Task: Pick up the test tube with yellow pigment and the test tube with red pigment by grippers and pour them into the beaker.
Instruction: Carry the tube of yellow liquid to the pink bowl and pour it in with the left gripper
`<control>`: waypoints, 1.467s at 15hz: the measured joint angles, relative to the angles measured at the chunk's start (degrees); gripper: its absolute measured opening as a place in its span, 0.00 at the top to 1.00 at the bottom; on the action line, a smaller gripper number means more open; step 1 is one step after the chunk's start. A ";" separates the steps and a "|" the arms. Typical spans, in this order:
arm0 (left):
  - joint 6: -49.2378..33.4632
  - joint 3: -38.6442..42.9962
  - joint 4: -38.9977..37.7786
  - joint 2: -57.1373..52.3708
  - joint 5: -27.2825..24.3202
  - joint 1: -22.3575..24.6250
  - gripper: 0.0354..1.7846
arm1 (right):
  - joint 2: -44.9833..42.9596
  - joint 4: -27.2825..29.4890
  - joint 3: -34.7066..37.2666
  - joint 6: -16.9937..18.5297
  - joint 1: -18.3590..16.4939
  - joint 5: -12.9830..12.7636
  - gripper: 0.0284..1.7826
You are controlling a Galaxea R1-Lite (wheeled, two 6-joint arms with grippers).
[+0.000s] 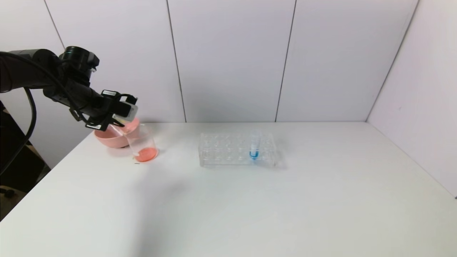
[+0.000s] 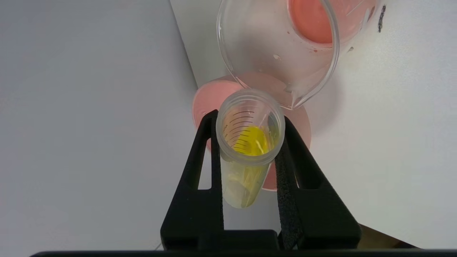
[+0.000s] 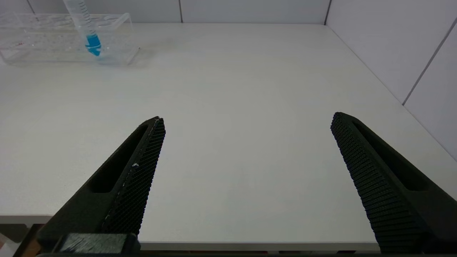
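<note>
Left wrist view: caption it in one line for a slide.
Left claw grips the test tube with yellow pigment, its mouth near the beaker, which holds orange-red liquid.

No legible text, brand, label or numeral appears in any view. The test tube with yellow pigment (image 2: pixel 249 150) carries printed graduation lines on its inner wall, without readable figures. The blue-bottomed tube (image 3: pixel 86 30), standing in the clear tube rack (image 3: pixel 43 39), likewise shows graduation ticks only. A small dark mark (image 2: pixel 381 18) lies on the table (image 2: pixel 392 142) just beside the beaker (image 2: pixel 278 53); it cannot be read as a character.
</note>
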 joint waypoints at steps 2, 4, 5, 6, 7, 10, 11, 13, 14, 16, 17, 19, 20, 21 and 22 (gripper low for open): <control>-0.05 -0.11 0.37 -0.06 0.02 -0.05 0.77 | 0.00 0.01 0.00 0.00 0.00 -0.02 0.05; -0.16 -0.39 1.57 -0.11 1.18 -0.07 0.77 | 0.00 0.01 0.00 0.00 0.00 -0.02 0.05; -0.13 -0.44 2.56 -0.13 2.23 -0.05 0.77 | 0.00 0.01 0.00 0.00 0.00 -0.02 0.05; -0.17 -0.50 3.17 -0.13 3.24 -0.02 0.77 | 0.00 0.04 0.00 0.00 0.00 -0.02 0.05; -0.28 -0.55 3.21 -0.16 3.66 -0.02 0.77 | 0.00 0.01 0.00 -0.02 0.00 -0.02 0.05; -0.33 -0.60 4.33 -0.22 3.96 -0.07 0.77 | 0.00 0.01 0.00 -0.02 0.00 -0.02 0.05; -0.57 -0.60 5.29 -0.22 4.40 -0.07 0.77 | 0.00 0.01 0.00 0.00 0.00 0.00 0.05; -1.88 -0.60 6.86 -0.24 5.95 -0.07 0.77 | 0.00 0.01 0.00 0.00 0.00 -0.02 0.05; -2.26 -0.60 6.95 -0.28 6.41 -0.05 0.77 | 0.00 0.01 0.00 -0.02 0.00 -0.02 0.05; -2.32 -0.60 7.06 -0.35 6.56 -0.07 0.77 | 0.00 0.01 0.00 -0.02 0.00 -0.02 0.05; -2.26 -0.60 7.20 -0.41 6.63 -0.11 0.77 | 0.00 0.01 0.00 0.00 0.00 -0.02 0.05; -2.10 -0.60 8.30 -0.63 6.74 -0.13 0.77 | 0.00 0.01 0.00 0.00 0.00 0.00 0.05; -2.04 -0.60 8.96 -0.77 6.75 -0.13 0.77 | 0.00 0.01 0.00 -0.02 0.00 -0.02 0.05; -2.04 -0.60 9.74 -0.91 7.02 -0.13 0.77 | 0.00 0.01 0.00 0.00 0.00 -0.02 0.05; -2.04 -0.60 10.29 -1.16 7.88 -0.13 0.77 | 0.00 0.01 0.00 0.00 0.00 -0.02 0.05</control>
